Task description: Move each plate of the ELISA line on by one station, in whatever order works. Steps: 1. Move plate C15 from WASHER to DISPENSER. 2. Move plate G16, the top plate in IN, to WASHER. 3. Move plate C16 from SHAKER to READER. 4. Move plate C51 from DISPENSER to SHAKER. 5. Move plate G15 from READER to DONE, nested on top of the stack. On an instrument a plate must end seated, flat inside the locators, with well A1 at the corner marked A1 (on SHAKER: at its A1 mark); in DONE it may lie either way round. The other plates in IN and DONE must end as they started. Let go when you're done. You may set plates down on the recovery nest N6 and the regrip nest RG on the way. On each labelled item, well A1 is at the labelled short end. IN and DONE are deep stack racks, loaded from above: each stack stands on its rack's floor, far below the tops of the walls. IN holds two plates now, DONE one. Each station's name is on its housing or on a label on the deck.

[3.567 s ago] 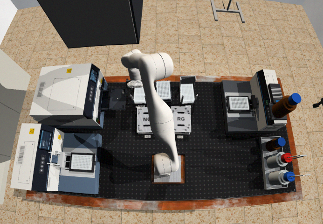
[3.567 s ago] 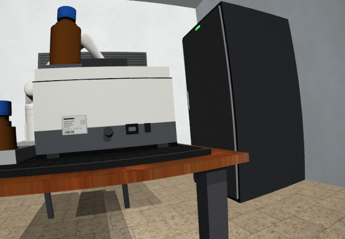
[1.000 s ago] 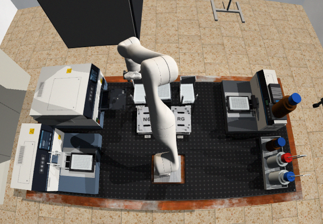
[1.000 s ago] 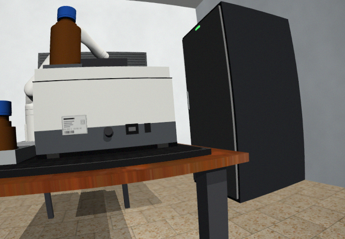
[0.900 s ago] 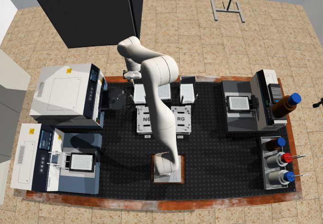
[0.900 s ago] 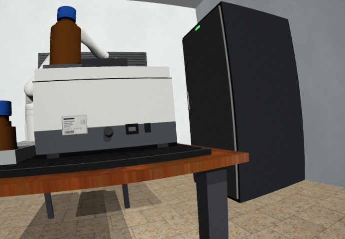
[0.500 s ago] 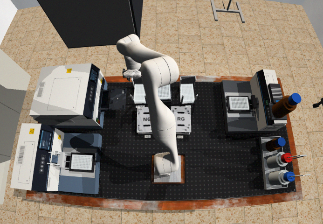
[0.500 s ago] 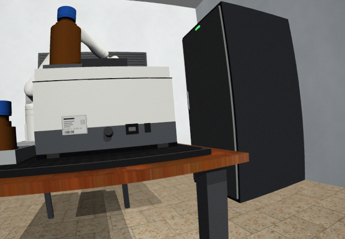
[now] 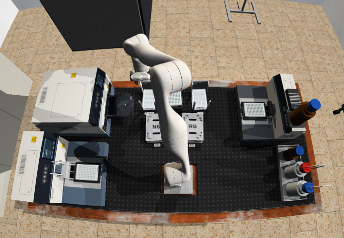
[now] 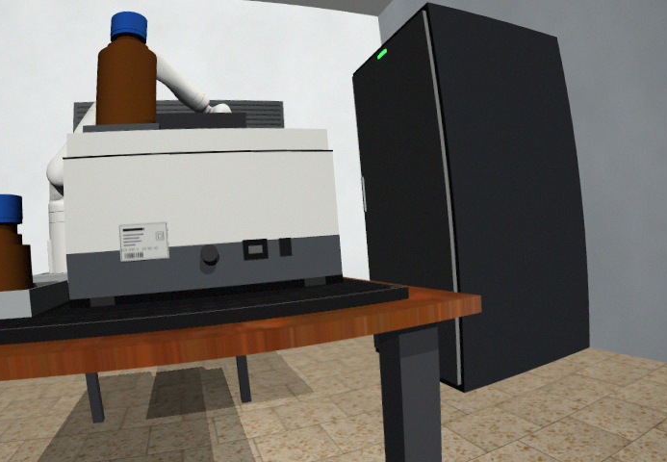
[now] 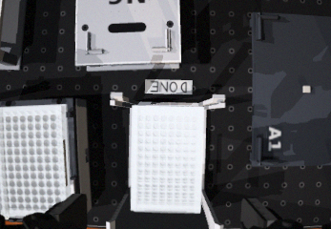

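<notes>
In the wrist view my gripper (image 11: 163,214) is open and empty; its dark fingers show at the bottom edge on either side of the DONE rack. A white well plate (image 11: 167,157) lies in that rack, behind the label DONE (image 11: 168,87). The neighbouring rack holds another white plate (image 11: 31,158). To the right a dark instrument tray (image 11: 299,91) marked A1 is empty. In the overhead view the arm (image 9: 172,112) reaches over both racks; one plate (image 9: 86,171) sits on the front left instrument and one plate (image 9: 254,109) on the right instrument.
Nests N6 (image 9: 153,126) and RG (image 9: 194,126) stand in front of the racks, both empty. A large white instrument (image 9: 71,96) stands at the back left. Bottles (image 9: 304,109) and a tube rack (image 9: 294,172) stand at the right edge.
</notes>
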### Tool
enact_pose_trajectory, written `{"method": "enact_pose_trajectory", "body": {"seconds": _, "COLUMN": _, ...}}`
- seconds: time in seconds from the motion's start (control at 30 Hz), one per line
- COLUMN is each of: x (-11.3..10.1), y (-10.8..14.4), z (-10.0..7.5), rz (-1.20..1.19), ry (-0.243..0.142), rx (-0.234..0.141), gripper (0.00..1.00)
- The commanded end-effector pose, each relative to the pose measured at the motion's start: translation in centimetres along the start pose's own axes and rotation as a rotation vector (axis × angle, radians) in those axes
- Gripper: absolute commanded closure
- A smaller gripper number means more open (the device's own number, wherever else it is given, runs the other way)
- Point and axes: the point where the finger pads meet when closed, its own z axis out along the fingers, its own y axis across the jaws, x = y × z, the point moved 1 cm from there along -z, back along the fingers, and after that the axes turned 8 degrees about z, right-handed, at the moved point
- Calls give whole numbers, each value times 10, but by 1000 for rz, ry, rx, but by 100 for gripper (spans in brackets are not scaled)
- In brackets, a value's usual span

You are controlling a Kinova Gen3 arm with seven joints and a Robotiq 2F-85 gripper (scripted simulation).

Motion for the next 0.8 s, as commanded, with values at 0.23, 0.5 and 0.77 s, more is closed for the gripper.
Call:
{"method": "enact_pose_trajectory", "body": {"seconds": 0.23, "x": -2, "y": -10, "z": -1, "rz": -20, "ry": -2, "rx": -1, "gripper": 0}}
{"method": "enact_pose_trajectory", "body": {"seconds": 0.5, "x": -6, "y": -36, "z": -1, "rz": -20, "ry": -2, "rx": -1, "gripper": 0}}
{"method": "enact_pose_trajectory", "body": {"seconds": 0.77, "x": -10, "y": -56, "z": -1, "rz": -39, "ry": -2, "rx": -1, "gripper": 0}}
